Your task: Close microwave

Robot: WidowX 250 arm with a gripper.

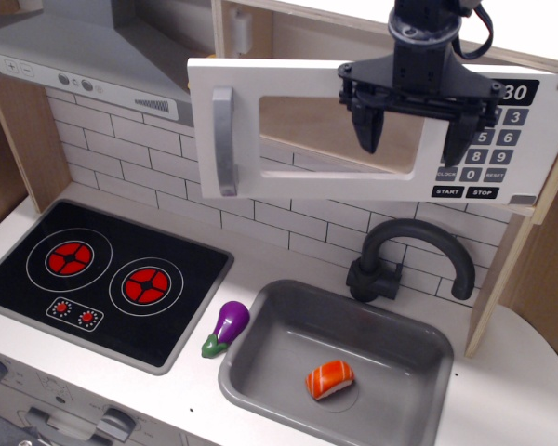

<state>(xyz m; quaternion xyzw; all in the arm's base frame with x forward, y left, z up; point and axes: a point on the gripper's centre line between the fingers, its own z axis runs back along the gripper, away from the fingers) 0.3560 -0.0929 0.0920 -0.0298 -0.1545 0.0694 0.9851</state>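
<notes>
**Microwave door still partly open, pincer spread in front of it**

The white wooden toy microwave (372, 130) sits at the 12 to 1 o'clock part of the view, mounted above the brick-pattern back wall. Its wide door with the clear window stands ajar, and the grey vertical bar handle (224, 141) stands at the door's 9 o'clock edge. The door is not fully seated. The black number keypad (491, 158) fills the microwave's 3 o'clock end, partly hidden by the arm.

The black robot gripper (416, 141) hangs down from 12 o'clock in front of the door's right half. Its jaws are released and spread wide, one finger over the window and the other over the keypad, grasping nothing. Whether the fingers touch the door face cannot be told.

Below, at 5 o'clock, a grey rectangular sink basin (260, 358) holds an orange-and-white toy salmon sushi piece (330, 378). A black curved tap (411, 260) rises just behind the sink. A purple toy aubergine (226, 327) lies on the white counter just beside the sink's 9 o'clock rim. The black two-burner hob (102, 283) with red rings lies at 8 o'clock, under the grey range hood (84, 56) at 10 o'clock.
</notes>
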